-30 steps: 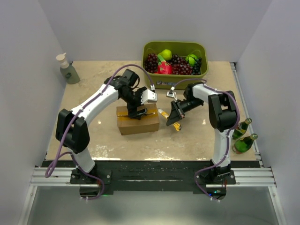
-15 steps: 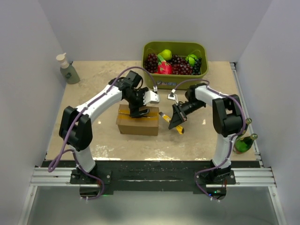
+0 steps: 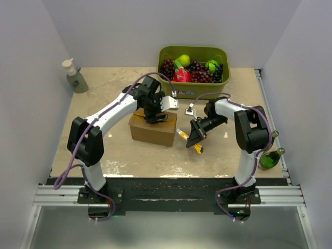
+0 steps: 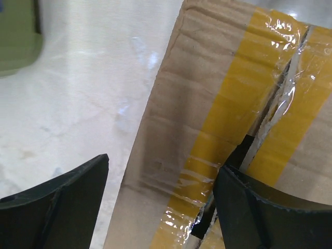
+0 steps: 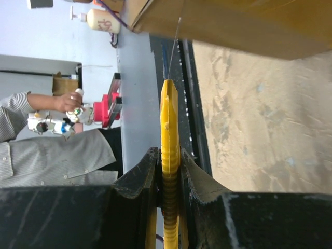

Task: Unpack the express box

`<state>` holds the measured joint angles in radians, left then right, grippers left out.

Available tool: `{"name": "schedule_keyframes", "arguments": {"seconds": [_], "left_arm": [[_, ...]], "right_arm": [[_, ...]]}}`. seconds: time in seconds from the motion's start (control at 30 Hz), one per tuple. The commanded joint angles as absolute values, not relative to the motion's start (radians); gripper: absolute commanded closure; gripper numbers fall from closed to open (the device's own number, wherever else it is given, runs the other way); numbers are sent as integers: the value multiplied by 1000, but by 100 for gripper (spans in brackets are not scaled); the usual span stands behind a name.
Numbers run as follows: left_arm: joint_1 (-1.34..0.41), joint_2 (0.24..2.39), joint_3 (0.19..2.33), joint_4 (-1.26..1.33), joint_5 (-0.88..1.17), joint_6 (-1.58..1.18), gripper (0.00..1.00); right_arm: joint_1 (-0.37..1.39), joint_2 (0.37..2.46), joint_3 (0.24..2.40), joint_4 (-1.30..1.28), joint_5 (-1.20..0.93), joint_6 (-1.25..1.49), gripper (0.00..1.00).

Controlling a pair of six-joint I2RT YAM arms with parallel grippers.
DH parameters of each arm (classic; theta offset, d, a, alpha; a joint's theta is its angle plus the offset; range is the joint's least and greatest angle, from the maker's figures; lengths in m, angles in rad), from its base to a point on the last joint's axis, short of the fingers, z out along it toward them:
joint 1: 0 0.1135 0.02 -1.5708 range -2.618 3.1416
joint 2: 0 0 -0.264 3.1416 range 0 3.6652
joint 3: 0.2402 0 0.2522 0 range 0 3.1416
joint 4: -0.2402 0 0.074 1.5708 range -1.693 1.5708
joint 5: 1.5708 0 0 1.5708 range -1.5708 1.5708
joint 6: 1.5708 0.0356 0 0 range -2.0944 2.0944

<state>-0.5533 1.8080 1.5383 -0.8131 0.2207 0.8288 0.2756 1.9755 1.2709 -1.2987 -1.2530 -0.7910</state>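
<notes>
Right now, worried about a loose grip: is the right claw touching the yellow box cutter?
Touching. The right wrist view shows the right claw with its fingers pressed against both sides of the yellow box cutter, no gap.

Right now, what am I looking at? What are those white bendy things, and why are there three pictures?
Those are two robot arms bolted to a table. One picture looks down from above. The other two come from small cameras on the arms' wrists. Each arm ends in a gripper, like two fingers. The left gripper is open at the top of the brown express box, and the box's yellow tape is already slit along the seam. The right gripper pinches a yellow cutter. On the table there is also a green bin full of fruit and a soap bottle. Green bottles sit beside the right edge.
</notes>
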Motion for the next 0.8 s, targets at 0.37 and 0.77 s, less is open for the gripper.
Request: {"name": "schedule_keyframes", "arguments": {"seconds": [0.37, 0.77], "left_arm": [[-532, 1858, 1497, -654, 12, 859, 26], [-540, 1767, 1428, -649, 169, 925, 33]], "right_arm": [[107, 1911, 1350, -1408, -1298, -798, 100], [92, 2043, 1508, -1419, -1330, -784, 100]]}}
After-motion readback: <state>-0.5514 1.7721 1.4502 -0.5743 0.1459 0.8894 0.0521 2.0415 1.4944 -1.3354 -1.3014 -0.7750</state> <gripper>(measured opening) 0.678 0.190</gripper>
